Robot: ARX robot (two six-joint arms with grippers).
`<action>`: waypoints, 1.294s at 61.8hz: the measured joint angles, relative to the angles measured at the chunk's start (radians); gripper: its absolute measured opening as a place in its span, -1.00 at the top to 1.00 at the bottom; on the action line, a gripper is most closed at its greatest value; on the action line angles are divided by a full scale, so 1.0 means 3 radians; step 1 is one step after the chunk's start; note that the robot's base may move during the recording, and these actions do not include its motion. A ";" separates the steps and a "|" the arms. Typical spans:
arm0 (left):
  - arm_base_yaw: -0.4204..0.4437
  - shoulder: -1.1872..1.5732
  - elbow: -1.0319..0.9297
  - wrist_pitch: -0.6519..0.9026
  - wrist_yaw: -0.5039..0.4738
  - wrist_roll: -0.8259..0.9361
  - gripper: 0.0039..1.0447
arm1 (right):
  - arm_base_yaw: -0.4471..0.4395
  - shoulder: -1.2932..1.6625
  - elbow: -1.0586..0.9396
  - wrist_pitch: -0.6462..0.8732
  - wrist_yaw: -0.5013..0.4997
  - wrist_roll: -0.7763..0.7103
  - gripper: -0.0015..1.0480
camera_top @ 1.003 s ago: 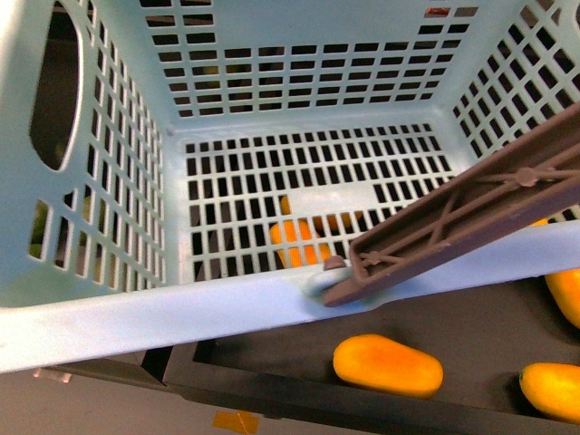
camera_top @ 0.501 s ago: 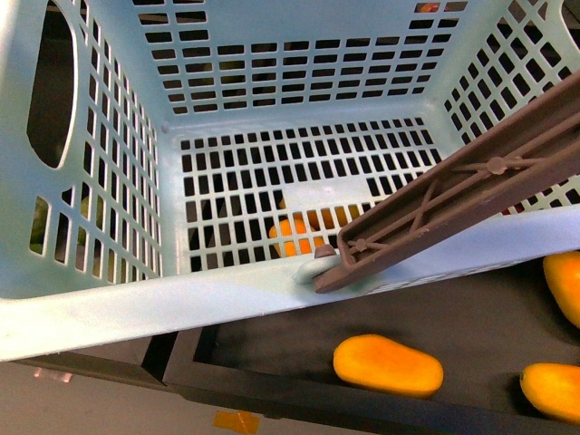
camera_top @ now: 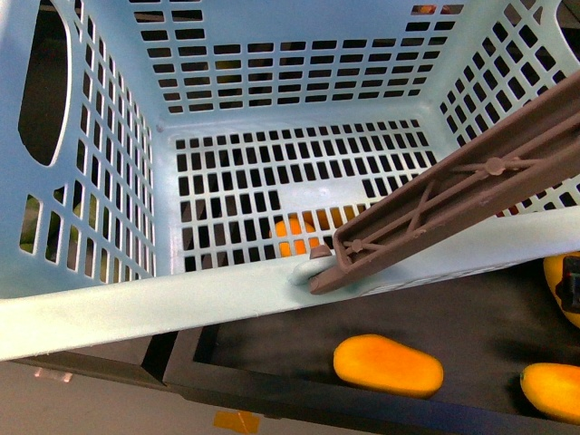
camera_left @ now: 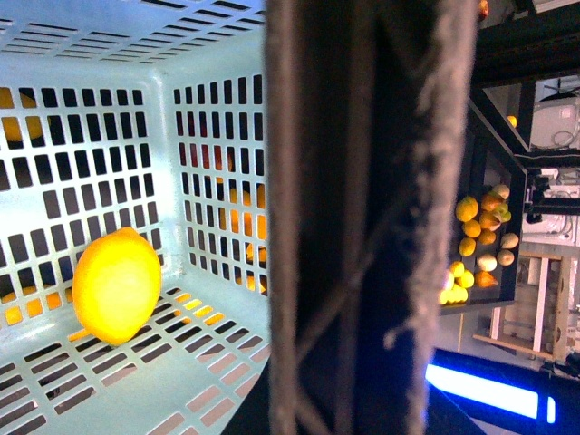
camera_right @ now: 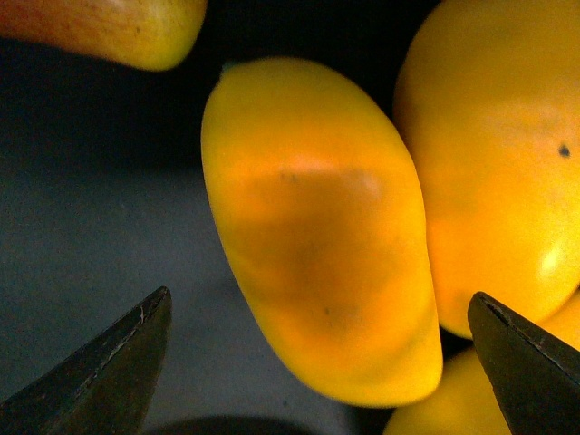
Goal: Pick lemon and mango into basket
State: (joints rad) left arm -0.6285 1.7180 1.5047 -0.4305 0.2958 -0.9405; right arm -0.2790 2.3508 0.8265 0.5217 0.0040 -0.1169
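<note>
The pale teal basket (camera_top: 136, 313) hangs tilted and fills the front view, its brownish handle (camera_top: 453, 204) crossing the right side. My left gripper (camera_left: 362, 362) is shut on that handle, which blocks the middle of the left wrist view. A yellow lemon (camera_left: 116, 284) lies inside the basket against a slotted wall. My right gripper (camera_right: 322, 362) is open just above an elongated orange mango (camera_right: 317, 236), with one dark fingertip on each side of it and apart from it. In the front view a dark piece of that gripper (camera_top: 568, 276) shows at the right edge.
Below the basket is a black tray (camera_top: 272, 344) holding more orange fruits (camera_top: 388, 364), (camera_top: 551, 390). Another orange fruit (camera_top: 294, 237) shows through the basket floor slots. A big orange fruit (camera_right: 494, 154) touches the mango, and a red-yellow one (camera_right: 100, 27) lies beyond it.
The basket has shifted slightly left and up in the front view. A dark part of my right gripper has come into view at the right edge, over an orange fruit.
</note>
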 joint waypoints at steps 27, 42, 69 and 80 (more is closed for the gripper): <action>0.0000 0.0000 0.0000 0.0000 -0.0010 0.0001 0.92 | 0.0117 0.0455 0.0823 -0.0397 0.0024 0.0243 -0.83; 0.0000 0.0000 0.0000 0.0000 -0.0008 0.0001 0.92 | 0.0142 0.0582 0.0998 -0.0498 0.0037 0.0267 -0.83; 0.0000 0.0000 0.0000 0.0000 -0.0003 0.0001 0.92 | 0.0067 0.0570 0.0945 -0.0523 0.0018 0.0425 -0.17; 0.0000 0.0000 0.0000 0.0000 -0.0005 0.0003 0.92 | -0.0123 0.0165 0.0568 -0.0416 -0.0165 0.0429 -0.16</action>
State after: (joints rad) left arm -0.6285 1.7180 1.5047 -0.4305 0.2943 -0.9398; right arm -0.3161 2.4004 0.9970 0.3969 -0.0456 0.0116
